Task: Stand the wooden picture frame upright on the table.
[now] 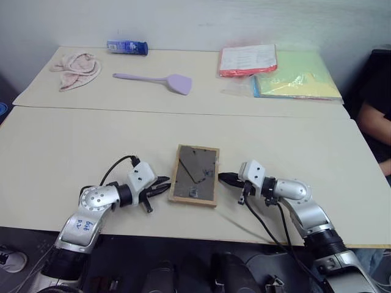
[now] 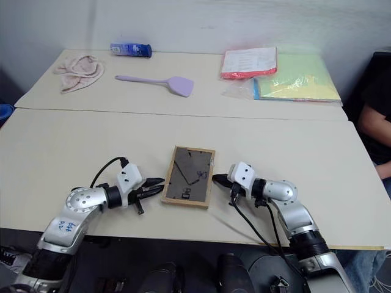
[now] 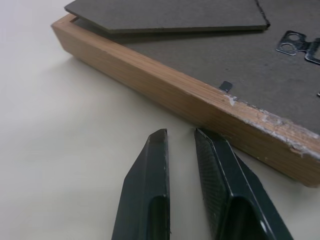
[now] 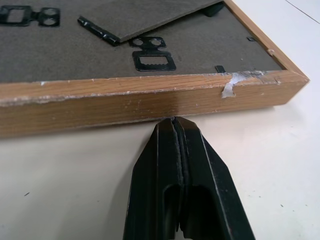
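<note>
Lying flat, back up, near the front edge of the table (image 1: 61, 152): frame (image 1: 195, 174), stand folded. Flanked by left gripper (image 1: 164, 188) and right gripper (image 1: 223, 178), tips at its side edges, left fingers slightly apart, right fingers together, clamped on nothing.

Frame (image 1: 195, 174) flat on table (image 1: 73, 159), back up, near front edge. Left gripper (image 1: 164, 188) at its left side, right gripper (image 1: 223, 178) at its right. Behind seam: towel (image 1: 76, 69) far left, bottle (image 1: 127, 47) and spatula (image 1: 156, 80) centre-left, folders (image 1: 278, 70) right.
</note>
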Controlling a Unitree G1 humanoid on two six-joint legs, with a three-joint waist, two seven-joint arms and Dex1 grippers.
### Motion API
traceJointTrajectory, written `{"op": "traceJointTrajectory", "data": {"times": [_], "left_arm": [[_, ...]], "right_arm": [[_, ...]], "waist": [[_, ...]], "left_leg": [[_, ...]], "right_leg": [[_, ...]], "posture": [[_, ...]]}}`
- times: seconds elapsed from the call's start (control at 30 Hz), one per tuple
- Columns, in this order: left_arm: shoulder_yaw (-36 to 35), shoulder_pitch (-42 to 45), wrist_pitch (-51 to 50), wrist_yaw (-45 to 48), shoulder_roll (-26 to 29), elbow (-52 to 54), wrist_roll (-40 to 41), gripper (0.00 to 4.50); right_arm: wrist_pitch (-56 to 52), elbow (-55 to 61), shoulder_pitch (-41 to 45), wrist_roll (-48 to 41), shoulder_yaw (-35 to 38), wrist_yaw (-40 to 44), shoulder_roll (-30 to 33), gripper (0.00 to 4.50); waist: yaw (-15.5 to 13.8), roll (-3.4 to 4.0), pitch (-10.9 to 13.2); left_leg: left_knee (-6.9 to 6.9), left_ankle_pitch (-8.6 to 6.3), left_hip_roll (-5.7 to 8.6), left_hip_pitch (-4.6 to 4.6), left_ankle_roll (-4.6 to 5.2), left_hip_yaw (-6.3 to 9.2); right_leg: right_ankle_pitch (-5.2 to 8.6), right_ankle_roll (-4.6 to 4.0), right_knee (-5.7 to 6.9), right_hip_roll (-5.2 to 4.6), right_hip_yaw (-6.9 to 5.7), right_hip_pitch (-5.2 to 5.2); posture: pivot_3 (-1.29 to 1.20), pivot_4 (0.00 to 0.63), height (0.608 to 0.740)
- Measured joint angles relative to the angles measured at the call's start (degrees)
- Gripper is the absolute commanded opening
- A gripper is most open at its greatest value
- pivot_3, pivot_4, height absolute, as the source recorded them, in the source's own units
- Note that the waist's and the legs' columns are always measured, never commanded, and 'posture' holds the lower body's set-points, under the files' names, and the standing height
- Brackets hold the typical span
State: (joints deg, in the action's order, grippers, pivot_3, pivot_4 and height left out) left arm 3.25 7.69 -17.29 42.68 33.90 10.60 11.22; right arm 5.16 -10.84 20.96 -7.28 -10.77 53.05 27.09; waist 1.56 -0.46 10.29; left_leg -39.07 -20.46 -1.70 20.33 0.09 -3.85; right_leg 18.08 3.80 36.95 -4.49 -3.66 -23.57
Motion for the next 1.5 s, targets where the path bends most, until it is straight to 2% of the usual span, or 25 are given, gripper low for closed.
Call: {"op": "traceJointTrajectory", "data": {"times": [0.1,0.2,0.3,0.37,0.43,0.5,0.53,0.63,0.8,1.03,1.13,1.23,1.33,1.4,1.5], "left_arm": [[-2.3,-2.2,-2.4,-0.1,0.4,1.4,2.1,0.9],[-7.4,-4.6,-10.8,0.4,2.5,4.2,8.0,1.51],[-16.4,-3.4,-34.1,-0.3,4.5,6.4,24.2,2.43],[-19.3,0.4,-47.7,-1.6,5.5,6.6,31.8,3.11],[-21.0,6.1,-59.3,-3.5,5.0,5.0,36.7,3.71],[-21.5,11.8,-68.6,-5.9,3.9,1.1,38.2,4.37],[-21.4,13.9,-71.1,-7.4,3.0,-1.2,38.5,4.46],[-19.6,18.5,-74.2,-11.3,1.8,-7.0,40.6,4.46],[-12.2,24.0,-74.4,-15.2,2.0,-12.8,46.1,4.46],[-9.3,27.3,-74.4,-23.2,-1.5,-19.0,55.4,4.46],[-9.4,27.3,-74.5,-26.6,-3.0,-20.6,58.7,3.87],[-10.0,26.5,-74.8,-29.8,-4.2,-21.2,60.3,2.89],[-13.1,24.4,-74.8,-31.2,-5.1,-19.6,60.4,1.93],[-14.8,22.4,-73.4,-29.8,-5.6,-16.0,60.5,1.37],[-13.9,18.9,-68.6,-25.9,-4.2,-8.1,58.0,1.28]], "right_arm": [[-0.1,0.0,-0.1,0.0,0.0,0.8,0.6,0.0],[-0.7,2.6,-2.0,-0.5,1.0,1.8,3.7,0.0],[-4.7,8.5,-5.0,-1.9,2.3,3.5,7.4,0.0],[-7.2,12.7,-6.1,-2.5,2.3,4.2,8.4,0.0],[-9.2,15.9,-6.7,-2.9,2.0,4.3,8.4,0.0],[-10.7,17.6,-6.9,-2.9,1.6,4.0,8.4,0.0],[-11.2,17.9,-6.9,-2.8,1.3,3.8,8.3,0.0],[-12.5,18.3,-6.9,-2.1,0.1,3.0,7.9,0.0],[-13.5,18.3,-5.2,-1.1,-1.1,2.0,6.1,0.0],[-14.0,18.3,-4.3,0.2,-2.4,0.8,5.1,0.0],[-14.0,18.3,-4.3,0.3,-2.7,0.8,4.6,0.0],[-13.8,18.3,-4.5,-0.5,-2.4,1.1,4.5,0.0],[-15.5,18.7,-4.7,-5.3,0.1,1.6,3.6,0.61],[-18.2,19.2,-3.5,-9.3,1.8,2.8,3.5,1.24],[-25.7,19.2,2.1,-16.2,4.6,2.9,1.5,2.32]], "waist": [[0.0,0.0,0.0],[0.0,0.0,0.0],[0.0,-0.01,0.0],[-0.2,-0.01,0.0],[-0.3,-0.01,0.0],[-0.3,-0.01,0.0],[-0.3,-0.01,0.0],[-0.2,-0.04,0.0],[-0.3,-0.03,0.0],[-1.3,-0.04,0.0],[-1.4,-0.04,0.0],[-1.4,-0.05,0.0],[-1.1,-0.05,0.0],[-0.9,-0.06,0.0],[-0.2,-0.06,0.0]], "left_leg": [[0.0,0.01,-0.01,-0.01,-0.02,0.01],[0.03,0.01,-0.03,0.0,-0.02,0.06],[0.0,0.01,-0.03,0.01,-0.02,0.13],[0.0,0.01,0.01,-0.01,-0.01,0.21],[-0.01,0.02,0.03,0.0,-0.02,0.25],[-0.01,0.02,0.06,0.0,-0.03,0.23],[-0.01,0.02,0.08,-0.01,-0.03,0.22],[-0.02,0.04,0.07,-0.01,-0.07,0.21],[-0.04,0.07,0.09,-0.05,-0.12,0.21],[-0.07,0.08,0.1,-0.02,-0.12,0.2],[-0.09,0.08,0.11,0.0,-0.12,0.21],[-0.1,0.08,0.1,0.02,-0.13,0.2],[-0.09,0.12,0.06,0.02,-0.21,0.19],[-0.09,0.14,0.05,0.0,-0.24,0.2],[-0.09,0.17,0.04,-0.02,-0.3,0.21]], "right_leg": [[0.0,0.0,0.0,0.01,0.0,-0.01],[0.01,-0.01,0.01,0.01,-0.01,-0.01],[0.0,-0.01,-0.01,0.0,-0.03,0.06],[0.0,-0.01,-0.04,-0.02,-0.04,0.11],[0.0,0.0,-0.02,-0.01,-0.05,0.12],[0.0,0.0,-0.01,0.03,-0.05,0.13],[0.0,0.0,0.01,0.03,-0.05,0.12],[0.0,0.0,0.01,0.04,-0.04,0.1],[0.0,0.0,0.03,0.03,-0.02,0.11],[0.0,0.0,0.02,0.03,-0.03,0.1],[0.0,0.0,0.01,0.03,-0.04,0.1],[0.0,0.0,0.01,0.06,-0.05,0.07],[0.0,0.0,0.03,0.11,-0.04,0.04],[0.0,0.0,0.01,0.12,-0.05,0.05],[0.01,-0.02,-0.04,0.12,-0.03,0.04]], "posture": [[0.0,0.15,0.74],[0.0,0.15,0.74],[0.0,0.15,0.74],[0.0,0.15,0.74],[0.0,0.15,0.74],[0.0,0.15,0.74],[0.0,0.15,0.74],[0.0,0.15,0.74],[0.0,0.15,0.74],[0.0,0.15,0.74],[0.0,0.15,0.74],[0.0,0.15,0.74],[0.0,0.15,0.74],[0.0,0.15,0.74],[0.0,0.15,0.74]]}}
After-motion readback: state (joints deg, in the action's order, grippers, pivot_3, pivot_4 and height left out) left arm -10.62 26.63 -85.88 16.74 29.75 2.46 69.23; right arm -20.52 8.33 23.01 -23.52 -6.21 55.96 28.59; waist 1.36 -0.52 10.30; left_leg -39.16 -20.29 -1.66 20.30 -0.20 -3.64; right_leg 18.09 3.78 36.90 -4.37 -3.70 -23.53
